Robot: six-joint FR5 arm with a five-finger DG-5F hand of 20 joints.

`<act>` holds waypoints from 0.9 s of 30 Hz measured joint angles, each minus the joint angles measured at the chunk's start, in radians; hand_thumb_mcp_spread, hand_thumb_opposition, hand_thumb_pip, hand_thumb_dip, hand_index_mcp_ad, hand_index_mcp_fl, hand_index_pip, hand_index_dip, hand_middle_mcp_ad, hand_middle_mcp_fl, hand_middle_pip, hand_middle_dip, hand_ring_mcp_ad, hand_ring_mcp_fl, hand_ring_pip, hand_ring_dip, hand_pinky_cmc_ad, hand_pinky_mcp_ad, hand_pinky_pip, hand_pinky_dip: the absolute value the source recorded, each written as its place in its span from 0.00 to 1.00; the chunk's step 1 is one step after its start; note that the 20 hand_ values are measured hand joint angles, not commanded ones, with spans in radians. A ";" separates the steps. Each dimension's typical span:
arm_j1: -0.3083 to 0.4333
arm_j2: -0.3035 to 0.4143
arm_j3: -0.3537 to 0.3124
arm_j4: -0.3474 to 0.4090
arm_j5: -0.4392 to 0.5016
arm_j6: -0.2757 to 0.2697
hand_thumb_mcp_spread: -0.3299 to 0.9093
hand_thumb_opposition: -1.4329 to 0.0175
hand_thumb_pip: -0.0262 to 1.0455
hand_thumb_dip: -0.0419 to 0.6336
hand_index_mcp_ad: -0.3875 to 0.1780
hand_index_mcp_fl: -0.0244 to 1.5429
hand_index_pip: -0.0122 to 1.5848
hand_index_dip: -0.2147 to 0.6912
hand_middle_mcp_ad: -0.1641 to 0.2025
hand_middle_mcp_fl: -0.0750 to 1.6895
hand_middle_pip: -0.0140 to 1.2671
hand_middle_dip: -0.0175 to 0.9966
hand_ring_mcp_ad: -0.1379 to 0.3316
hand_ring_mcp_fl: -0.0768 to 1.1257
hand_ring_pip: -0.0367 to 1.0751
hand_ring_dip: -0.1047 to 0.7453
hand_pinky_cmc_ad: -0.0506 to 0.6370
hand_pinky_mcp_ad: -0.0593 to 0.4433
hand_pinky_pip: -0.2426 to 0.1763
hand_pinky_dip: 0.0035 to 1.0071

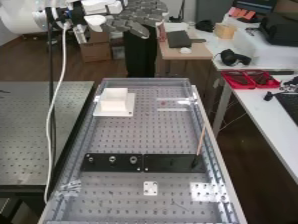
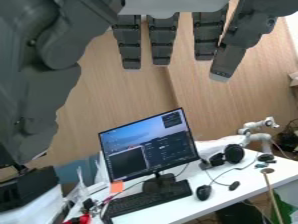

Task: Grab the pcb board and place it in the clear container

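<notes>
At the top of the high view the dark grey hand [image 1: 138, 19] is held above and beyond the bench's far end, its fingers extended. In the wrist view the hand [image 2: 161, 40] has its fingers straight and spread, with nothing between them and the thumb. Toward the bench's near end lies a small white square piece with holes [image 1: 151, 188]; I cannot tell whether it is the pcb board. A flat, see-through rectangular item with white edges [image 1: 174, 109], possibly the clear container, rests at the far right of the perforated bench top.
A white block [image 1: 114, 98] sits on a white plate at the bench's far left. Black plates [image 1: 110, 162] cross the middle, with a thin brown rod [image 1: 201, 140] rising at their right end. A white cable [image 1: 52, 115] hangs along the left side. Red trays [image 1: 249, 86] stand on a side table.
</notes>
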 joint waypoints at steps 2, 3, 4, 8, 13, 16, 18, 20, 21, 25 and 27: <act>0.000 0.000 0.000 0.000 -0.001 0.001 0.47 0.47 0.40 0.20 0.61 0.10 0.07 0.50 0.64 0.04 0.11 0.13 0.79 0.06 0.11 0.15 0.53 0.51 0.29 0.70; 0.000 -0.001 0.000 0.000 -0.001 0.001 0.47 0.47 0.40 0.20 0.61 0.10 0.07 0.50 0.64 0.04 0.11 0.13 0.79 0.06 0.11 0.15 0.53 0.51 0.29 0.70; -0.001 -0.001 0.001 0.000 -0.002 0.002 0.47 0.47 0.40 0.20 0.61 0.10 0.07 0.50 0.64 0.04 0.11 0.13 0.79 0.06 0.11 0.15 0.53 0.51 0.29 0.70; -0.002 -0.002 0.002 0.000 -0.004 0.002 0.47 0.47 0.40 0.20 0.61 0.10 0.07 0.50 0.64 0.04 0.11 0.13 0.79 0.06 0.11 0.15 0.53 0.51 0.29 0.70; -0.002 -0.003 0.002 0.000 -0.004 0.003 0.47 0.48 0.40 0.20 0.61 0.10 0.07 0.50 0.64 0.04 0.11 0.13 0.83 0.06 0.11 0.15 0.53 0.54 0.29 0.70; -0.003 -0.004 0.003 0.001 -0.004 0.005 0.47 0.48 0.40 0.20 0.61 0.10 0.07 0.50 0.64 0.04 0.11 0.13 0.83 0.06 0.11 0.15 0.53 0.53 0.29 0.70; -0.005 -0.005 0.004 0.000 -0.005 0.005 0.47 0.48 0.40 0.20 0.61 0.10 0.07 0.51 0.64 0.04 0.11 0.13 0.83 0.06 0.11 0.15 0.53 0.53 0.29 0.70; -0.006 -0.006 0.005 0.000 -0.005 0.005 0.47 0.48 0.40 0.20 0.61 0.10 0.07 0.50 0.64 0.04 0.11 0.13 0.83 0.06 0.11 0.15 0.53 0.53 0.29 0.70; -0.006 -0.006 0.005 0.000 -0.006 0.005 0.47 0.48 0.40 0.20 0.61 0.10 0.07 0.50 0.64 0.04 0.11 0.13 0.83 0.06 0.11 0.15 0.53 0.53 0.29 0.70; -0.008 -0.008 0.006 0.001 -0.008 0.007 0.47 0.48 0.40 0.20 0.61 0.10 0.07 0.50 0.64 0.04 0.11 0.13 0.83 0.06 0.11 0.15 0.53 0.53 0.29 0.70; -0.009 -0.009 0.007 0.001 -0.009 0.008 0.47 0.48 0.40 0.20 0.61 0.10 0.07 0.50 0.64 0.04 0.11 0.13 0.83 0.06 0.11 0.15 0.53 0.53 0.29 0.70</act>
